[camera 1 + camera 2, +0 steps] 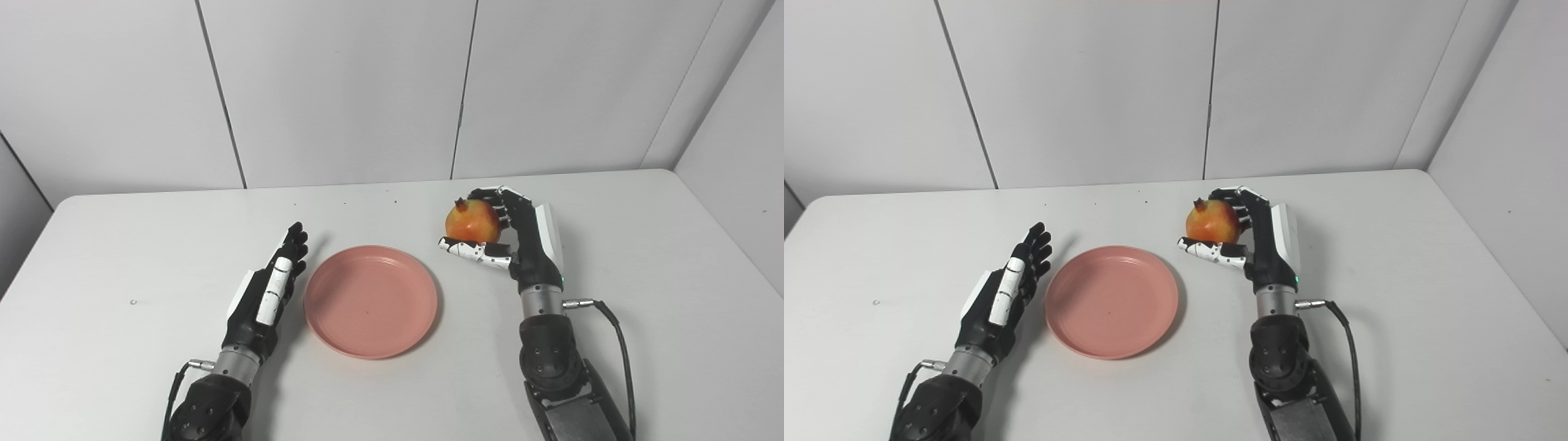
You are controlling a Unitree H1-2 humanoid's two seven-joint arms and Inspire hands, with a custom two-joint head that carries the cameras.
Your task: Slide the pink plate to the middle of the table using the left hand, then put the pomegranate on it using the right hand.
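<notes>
On the white table, mid-surface, the pink plate is sitting; my right hand is cupping the firm, round pomegranate around its sides, left hand flat, holding nothing.

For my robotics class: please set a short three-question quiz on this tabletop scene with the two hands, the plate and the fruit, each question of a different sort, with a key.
1. True or false: the pomegranate already lies on the pink plate.
2. Multiple choice: the left hand is
A. closed around the plate's rim
B. open, fingers straight, beside the plate's left edge
C. holding the fruit
3. Fill in: the right hand is shut on the ____, to the upper right of the plate.

Key
1. False: the fruit is in the right hand, clear of the plate, which is empty.
2. B
3. pomegranate
</notes>
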